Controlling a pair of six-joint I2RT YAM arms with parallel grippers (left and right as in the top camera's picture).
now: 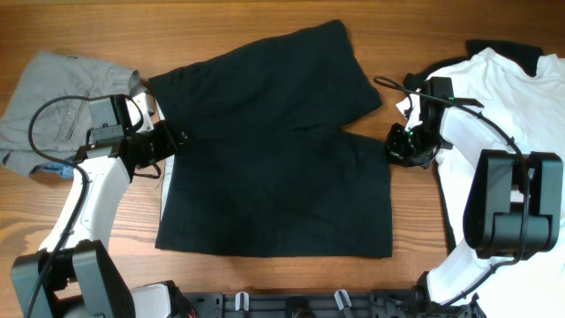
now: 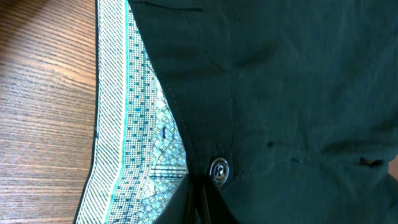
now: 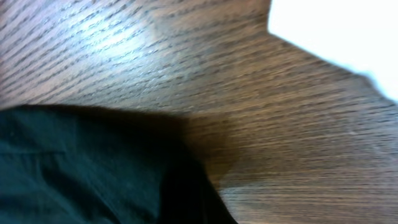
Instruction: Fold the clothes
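Black shorts (image 1: 274, 159) lie spread flat mid-table, one leg angled to the upper right. My left gripper (image 1: 179, 140) is at their left edge, shut on the waistband. In the left wrist view its fingertips (image 2: 202, 202) are pressed together just below a metal button (image 2: 219, 169), beside the patterned white-and-teal waistband lining (image 2: 134, 124), which is turned outward. My right gripper (image 1: 395, 146) is at the shorts' right edge. In the right wrist view it (image 3: 199, 199) shows blurred and dark, closed at the border of the black fabric (image 3: 74, 168).
Grey trousers (image 1: 53, 106) lie crumpled at the far left behind the left arm. A white T-shirt (image 1: 512, 106) is spread at the far right under the right arm; its corner (image 3: 348, 31) shows in the right wrist view. Bare wooden table (image 1: 265, 26) surrounds the shorts.
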